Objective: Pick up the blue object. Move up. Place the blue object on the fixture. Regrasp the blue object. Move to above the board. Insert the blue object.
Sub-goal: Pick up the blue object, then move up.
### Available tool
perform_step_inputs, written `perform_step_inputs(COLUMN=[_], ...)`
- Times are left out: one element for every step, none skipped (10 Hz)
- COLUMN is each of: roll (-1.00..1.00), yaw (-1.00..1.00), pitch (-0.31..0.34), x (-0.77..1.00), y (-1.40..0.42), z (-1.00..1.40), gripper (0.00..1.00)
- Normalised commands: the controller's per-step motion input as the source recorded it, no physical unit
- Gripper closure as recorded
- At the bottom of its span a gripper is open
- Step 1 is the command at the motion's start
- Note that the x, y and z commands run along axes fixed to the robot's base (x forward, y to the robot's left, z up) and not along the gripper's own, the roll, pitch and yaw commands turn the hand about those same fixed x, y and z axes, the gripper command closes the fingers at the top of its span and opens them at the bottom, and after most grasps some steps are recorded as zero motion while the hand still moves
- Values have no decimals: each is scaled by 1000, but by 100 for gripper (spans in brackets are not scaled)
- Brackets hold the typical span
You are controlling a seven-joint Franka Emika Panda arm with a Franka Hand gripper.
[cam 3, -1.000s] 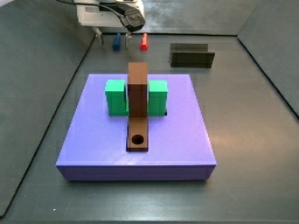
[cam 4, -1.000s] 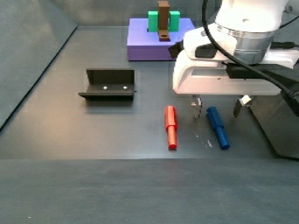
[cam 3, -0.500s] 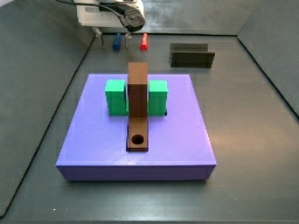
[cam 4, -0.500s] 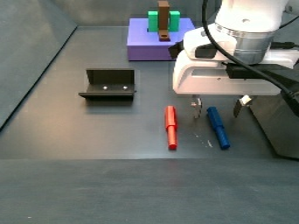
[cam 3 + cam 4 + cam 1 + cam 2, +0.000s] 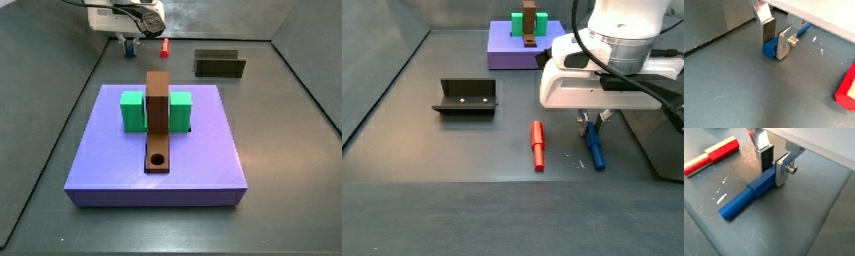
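Down low at the bench [image 5: 436,160], the gripper [image 5: 773,164] sitting right over the blue object [image 5: 747,199]. In both wrist views, silver fingers [image 5: 784,42] pressed on each side of one end of the blue peg, so clamped on it, or very close to it. Peg lying flat on the bench, most of its length sticking out past the fingers. Not lifted yet.

In a side view, the gripper [image 5: 592,122] hanging under the big white arm, the blue object [image 5: 593,148] just below it, and the red peg [image 5: 537,144] lying beside it, near but apart. Fixture [image 5: 466,97] well apart from both pegs, empty. Board [image 5: 513,48] far back, with the green block [image 5: 521,23] and brown bar [image 5: 532,20] on top.

What could go wrong from here:
- Grip near one end only. Long free end might droop or swing on the way up.
- Peg is flat-sided at the held end. Could slip out from between flat pads if squeezed too softly.
- A tilted peg would sit badly on the fixture and make the next grab harder.
- Red peg close by. A sideways bump could knock it away.

Best to lift slowly and straight up.
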Motion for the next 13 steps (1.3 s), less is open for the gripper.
perform_step_inputs(roll=[0, 0, 0, 0, 0, 0, 0, 0, 0, 0, 0, 0, 0], yaw=[0, 0, 0, 0, 0, 0, 0, 0, 0, 0, 0, 0, 0], pitch=[0, 0, 0, 0, 0, 0, 0, 0, 0, 0, 0, 0, 0], x=[0, 0, 0, 0, 0, 0, 0, 0, 0, 0, 0, 0, 0], y=[0, 0, 0, 0, 0, 0, 0, 0, 0, 0, 0, 0, 0], z=[0, 0, 0, 0, 0, 0, 0, 0, 0, 0, 0, 0, 833], gripper=[100, 100, 100, 100, 100, 100, 100, 100, 100, 100, 100, 100, 100])
